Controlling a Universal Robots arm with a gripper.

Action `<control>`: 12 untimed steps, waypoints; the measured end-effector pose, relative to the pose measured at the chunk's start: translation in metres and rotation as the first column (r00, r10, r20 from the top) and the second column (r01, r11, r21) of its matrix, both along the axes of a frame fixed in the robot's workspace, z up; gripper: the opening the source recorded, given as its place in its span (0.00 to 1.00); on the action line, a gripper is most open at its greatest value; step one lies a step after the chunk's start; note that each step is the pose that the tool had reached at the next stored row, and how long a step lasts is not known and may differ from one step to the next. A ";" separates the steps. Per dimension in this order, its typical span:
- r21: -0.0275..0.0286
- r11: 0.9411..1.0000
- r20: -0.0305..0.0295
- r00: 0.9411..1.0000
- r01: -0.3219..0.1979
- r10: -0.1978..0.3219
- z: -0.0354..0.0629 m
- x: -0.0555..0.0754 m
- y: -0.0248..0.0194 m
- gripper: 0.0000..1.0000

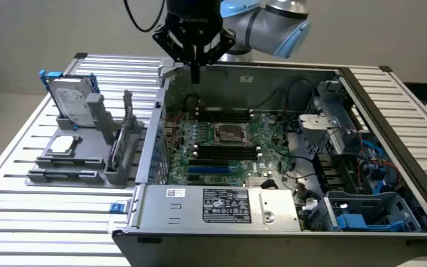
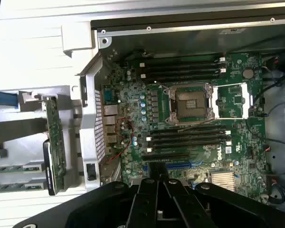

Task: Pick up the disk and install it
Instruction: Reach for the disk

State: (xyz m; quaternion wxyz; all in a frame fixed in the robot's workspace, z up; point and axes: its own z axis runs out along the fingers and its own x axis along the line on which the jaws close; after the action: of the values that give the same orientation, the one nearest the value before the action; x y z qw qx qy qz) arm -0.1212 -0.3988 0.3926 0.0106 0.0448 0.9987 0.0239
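Note:
The disk (image 1: 73, 100) stands upright in a grey holder (image 1: 80, 167) on the slatted table, at the exterior view's left. It is silver-grey with a white label and a blue frame along its edges. My gripper (image 1: 195, 77) hangs over the back left corner of the open computer case (image 1: 273, 239), well apart from the disk. Its dark fingers are shut with nothing between them. In the wrist view the shut gripper (image 2: 156, 190) points down over the motherboard (image 2: 190, 118).
A small square chip (image 1: 64, 143) lies flat in the holder, and a green card (image 2: 54, 142) stands in it on edge. A silver power-supply box (image 1: 221, 206) fills the case's front left. A bay with blue plastic parts (image 1: 362, 214) sits at the case's front right, among cables.

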 end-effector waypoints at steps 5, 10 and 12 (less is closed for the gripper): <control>0.000 1.000 0.000 1.000 0.000 0.000 0.0000 0.000 0.0000 0.11; 0.000 1.000 -0.007 1.000 0.001 -0.001 0.0000 -0.002 0.0007 0.11; 0.000 1.000 -0.015 1.000 0.001 -0.001 -0.0001 -0.008 0.0042 0.11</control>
State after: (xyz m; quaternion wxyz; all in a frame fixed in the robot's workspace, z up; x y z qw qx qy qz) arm -0.1293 -0.3946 0.3925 0.0031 0.0455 0.9987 0.0235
